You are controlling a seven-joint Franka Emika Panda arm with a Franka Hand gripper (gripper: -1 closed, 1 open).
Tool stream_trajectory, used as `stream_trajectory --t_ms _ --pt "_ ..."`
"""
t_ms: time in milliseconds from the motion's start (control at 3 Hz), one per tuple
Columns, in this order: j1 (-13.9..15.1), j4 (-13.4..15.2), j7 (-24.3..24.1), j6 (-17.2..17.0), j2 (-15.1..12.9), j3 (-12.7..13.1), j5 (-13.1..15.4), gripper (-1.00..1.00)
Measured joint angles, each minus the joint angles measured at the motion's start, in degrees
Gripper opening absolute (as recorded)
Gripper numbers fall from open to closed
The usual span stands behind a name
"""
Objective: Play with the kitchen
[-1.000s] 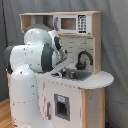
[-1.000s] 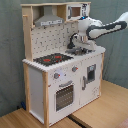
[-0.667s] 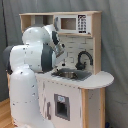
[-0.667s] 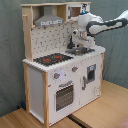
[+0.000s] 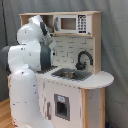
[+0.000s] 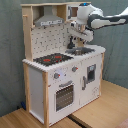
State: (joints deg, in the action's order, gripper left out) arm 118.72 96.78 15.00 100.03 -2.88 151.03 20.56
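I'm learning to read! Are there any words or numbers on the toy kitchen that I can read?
No text here can be read.
Microwave: its button panel shows small dark marks, too blurred to read.
Knobs on the kitchen: any marks around them are too small to read.
Hood: no writing visible.
Robot arm: no label visible.

The kitchen (image 6: 60, 75) is white and light wood, with a dotted backboard (image 6: 52, 37), red-ringed black hob (image 6: 51, 59) and black tap (image 5: 83, 58).
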Motion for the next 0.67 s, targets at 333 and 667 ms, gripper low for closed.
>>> stream_trajectory --t_ms 333,667 --pt "-4.5 -0.8 -2.3 -0.1 0.1 0.0 4.0 1.00" --pt "-8.3 -1.4 -4.3 -0.2 0.3 0.0 7.8 1.00"
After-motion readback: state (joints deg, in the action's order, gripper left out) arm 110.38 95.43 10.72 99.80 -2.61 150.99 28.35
